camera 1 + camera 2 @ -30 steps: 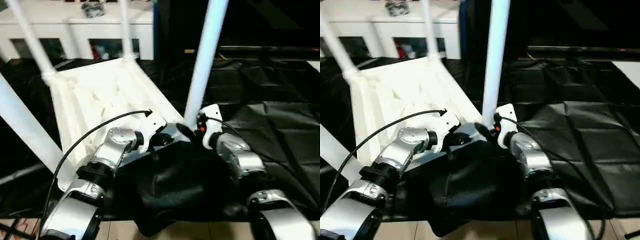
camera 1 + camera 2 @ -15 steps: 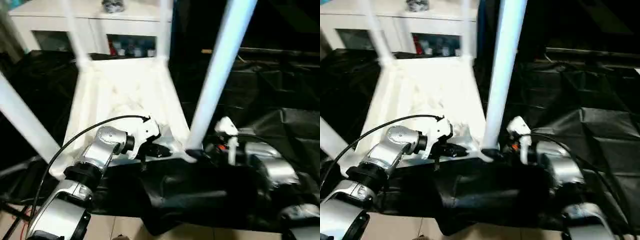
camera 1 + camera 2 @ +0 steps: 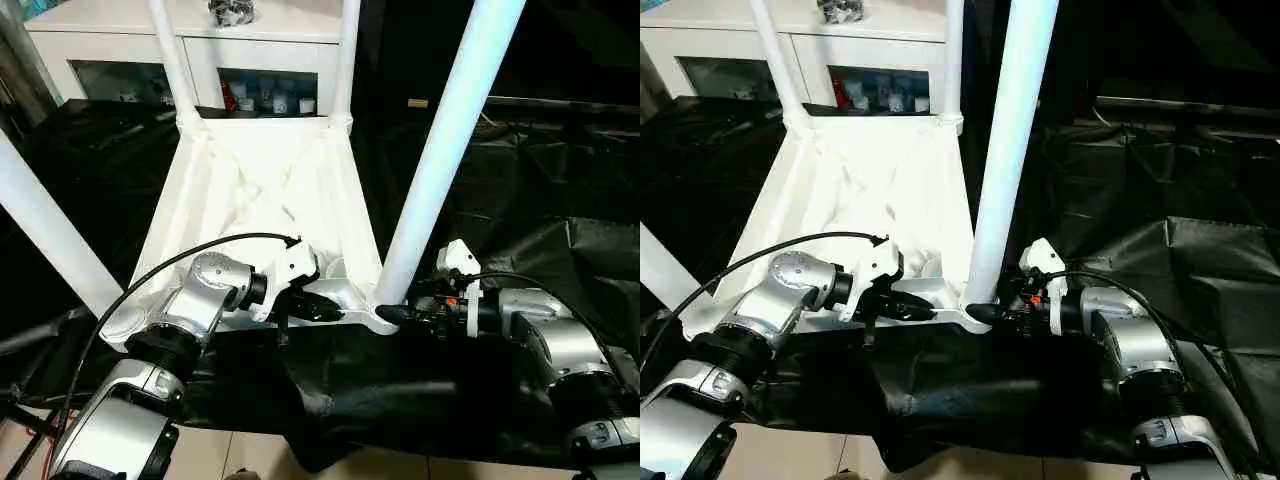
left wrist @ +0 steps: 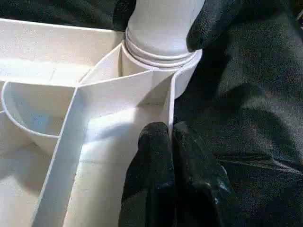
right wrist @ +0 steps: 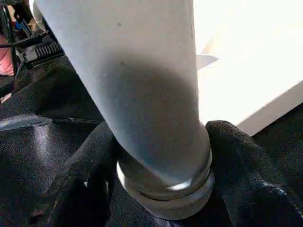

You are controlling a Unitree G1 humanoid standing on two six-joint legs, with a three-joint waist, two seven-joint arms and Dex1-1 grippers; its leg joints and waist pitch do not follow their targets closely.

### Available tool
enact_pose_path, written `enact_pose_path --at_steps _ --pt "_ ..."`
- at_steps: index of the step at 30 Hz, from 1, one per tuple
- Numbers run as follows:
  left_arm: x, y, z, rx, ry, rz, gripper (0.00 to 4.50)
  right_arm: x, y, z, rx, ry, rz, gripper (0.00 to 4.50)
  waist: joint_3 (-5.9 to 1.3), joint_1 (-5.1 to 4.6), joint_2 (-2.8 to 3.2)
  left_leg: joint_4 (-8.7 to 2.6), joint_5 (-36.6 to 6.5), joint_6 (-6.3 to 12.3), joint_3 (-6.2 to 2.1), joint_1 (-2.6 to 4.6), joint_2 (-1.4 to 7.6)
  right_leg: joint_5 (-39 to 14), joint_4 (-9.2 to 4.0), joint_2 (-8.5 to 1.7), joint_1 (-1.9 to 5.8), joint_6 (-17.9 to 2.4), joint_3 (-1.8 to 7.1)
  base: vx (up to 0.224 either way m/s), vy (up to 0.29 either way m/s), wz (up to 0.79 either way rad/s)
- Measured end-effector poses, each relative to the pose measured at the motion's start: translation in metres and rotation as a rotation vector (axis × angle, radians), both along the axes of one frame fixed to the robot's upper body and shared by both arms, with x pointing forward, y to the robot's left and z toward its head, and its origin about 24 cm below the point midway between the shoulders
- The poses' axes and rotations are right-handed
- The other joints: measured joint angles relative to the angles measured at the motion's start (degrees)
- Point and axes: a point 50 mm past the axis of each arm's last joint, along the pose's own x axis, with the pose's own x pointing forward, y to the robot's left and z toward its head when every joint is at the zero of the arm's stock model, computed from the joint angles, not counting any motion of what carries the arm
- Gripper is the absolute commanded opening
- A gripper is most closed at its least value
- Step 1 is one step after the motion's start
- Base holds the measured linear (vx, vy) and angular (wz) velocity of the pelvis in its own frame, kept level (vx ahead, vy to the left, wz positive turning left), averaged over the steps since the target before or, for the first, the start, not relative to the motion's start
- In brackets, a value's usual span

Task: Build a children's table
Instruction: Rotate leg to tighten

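Right tool [image 3: 392, 313] around leg [image 3: 443, 150], left tool [image 3: 325, 310] pinching tabletop rim [image 4: 169, 101]

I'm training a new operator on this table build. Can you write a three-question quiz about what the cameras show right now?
1. True or false: the table top lies with its ribbed underside up.
2. How many legs stand in corner sockets?
A. two
B. three
C. four
3. What does each gripper do at the near right corner?

Key
1. True.
2. C. Two far legs, the near left leg and the near right leg.
3. The left gripper is shut on the thin rim wall of the top beside the socket; the right gripper has a finger on each side of the near right leg's base, just above its socket.
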Motion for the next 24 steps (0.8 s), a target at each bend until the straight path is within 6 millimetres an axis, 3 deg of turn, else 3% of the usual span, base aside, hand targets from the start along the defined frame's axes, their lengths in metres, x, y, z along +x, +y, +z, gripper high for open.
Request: enact_pose_path --at_steps 6,16,18,21,24 --pt "0.004 0.002 -0.001 0.013 -0.019 0.066 0.00 0.006 0.009 -0.006 0.016 -0.022 -0.097 2.59 -0.04 -0.42 -0.08 0.00 0.0 -0.03 0.00 0.02 0.02 0.0 0.07 0.02 0.18 0.0 0.00 0.000 0.000 0.00" --pt "0.017 -0.009 -0.003 0.024 -0.075 0.323 0.00 0.038 0.047 -0.012 0.019 -0.050 -0.512 2.58 -0.10 -4.63 0.06 -0.01 0.0 -0.08 -0.14 0.17 -0.02 0.2 0.03 0.07 0.13 -0.1 0.00 0.000 0.000 0.00" --pt "0.018 -0.010 -0.003 0.022 -0.076 0.340 0.00 0.041 0.051 -0.012 0.020 -0.054 -0.545 2.58 -0.12 -4.87 0.09 -0.01 0.0 -0.10 -0.18 0.18 -0.03 0.2 0.02 0.09 0.14 -0.1 -0.03 0.000 0.000 0.00" --pt "0.018 -0.011 -0.003 0.017 -0.078 0.344 0.00 0.042 0.052 -0.012 0.033 -0.054 -0.557 3.31 -0.13 -4.74 0.09 -0.07 0.0 -0.10 -0.17 0.15 -0.02 0.2 -0.03 0.09 0.12 -0.1 -0.04 0.000 0.000 0.00" --pt "0.017 -0.014 -0.002 0.011 -0.073 0.324 0.00 0.043 0.053 -0.009 0.028 -0.077 -0.540 3.48 -0.11 -4.51 0.11 -0.08 0.0 -0.10 -0.17 0.07 -0.03 0.2 -0.05 0.08 0.09 -0.1 -0.04 0.000 0.000 0.00"
